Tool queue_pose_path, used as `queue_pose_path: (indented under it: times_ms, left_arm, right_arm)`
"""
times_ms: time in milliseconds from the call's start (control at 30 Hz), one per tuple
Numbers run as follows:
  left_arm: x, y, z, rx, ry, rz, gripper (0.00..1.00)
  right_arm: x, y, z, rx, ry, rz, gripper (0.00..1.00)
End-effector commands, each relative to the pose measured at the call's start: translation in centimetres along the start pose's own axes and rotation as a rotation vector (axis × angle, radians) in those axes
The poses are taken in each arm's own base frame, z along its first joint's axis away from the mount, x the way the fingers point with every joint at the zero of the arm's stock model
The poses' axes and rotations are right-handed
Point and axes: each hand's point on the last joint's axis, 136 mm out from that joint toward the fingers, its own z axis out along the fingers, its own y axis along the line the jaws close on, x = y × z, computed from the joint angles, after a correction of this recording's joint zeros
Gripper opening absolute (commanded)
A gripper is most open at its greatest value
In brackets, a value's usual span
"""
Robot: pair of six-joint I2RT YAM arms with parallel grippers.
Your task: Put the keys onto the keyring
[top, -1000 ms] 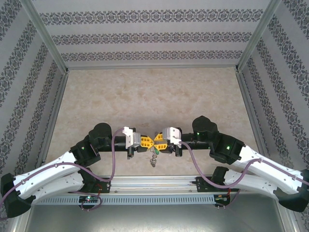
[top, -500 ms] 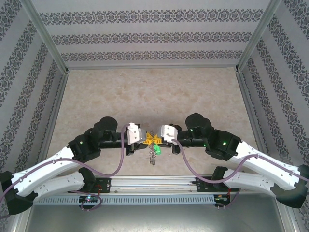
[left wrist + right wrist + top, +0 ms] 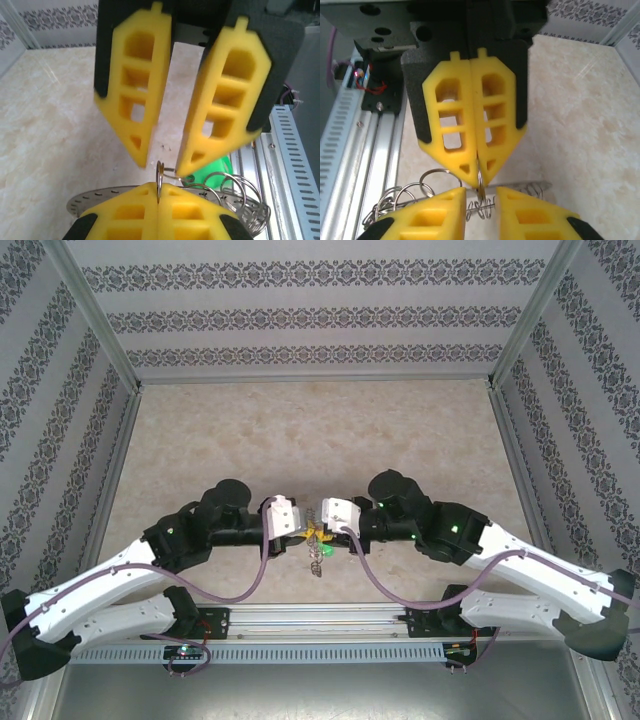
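Pressed flat together, the jaws of the left gripper (image 3: 159,192) are clamped on a small wire loop (image 3: 159,172). The loop is seen edge-on as two thin brassy strands rising from the seam between the pads. The jaws of the right gripper (image 3: 481,194) are parted, with a clear gap between them. The small wire loop is flanked by their tips, and no firm contact with it can be made out. Both pairs of fingers are moulded in bright yellow plastic, wedge-shaped and pierced by a ladder of rectangular windows, and are backed by matte black housings.

The keyring (image 3: 100,197) is seen just behind the left fingers as a wide, flat arc of dull grey metal, dotted along its rim with small silvery bits. In the right wrist view it is shown edge-on as a wiry coil. It is joined to the pinched loop and hangs from it.

The green-headed key (image 3: 215,167) is found just beside one finger of the right gripper, its glossy head partly hidden. Next to it a bunch of round silvery wire rings (image 3: 240,187) is gathered.

From above, the grippers are seen tip to tip near the front of the table (image 3: 300,430), whose surface is matte and marbled in beige.
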Motion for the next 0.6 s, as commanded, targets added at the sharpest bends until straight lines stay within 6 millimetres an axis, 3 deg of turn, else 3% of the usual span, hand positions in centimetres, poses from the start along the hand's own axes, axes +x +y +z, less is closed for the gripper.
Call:
queue_pose_path:
  times_ms: [0, 200, 567]
  left_arm:
    - [-3.8, -0.8, -1.5, 0.015, -0.199, 0.035, 0.0]
    - [-4.8, -1.7, -2.1, 0.049, -0.289, 0.041, 0.0]
    - [-5.5, -2.6, -2.3, 0.096, -0.38, 0.041, 0.0]
  right_arm:
    - [-1.5, 0.5, -1.2, 0.008, -0.107, 0.019, 0.32]
    - [-1.3, 1.4, -1.4, -0.024, -0.138, 0.049, 0.34]
    - [-2.9, 1.8, -2.2, -0.044, -0.233, 0.035, 0.33]
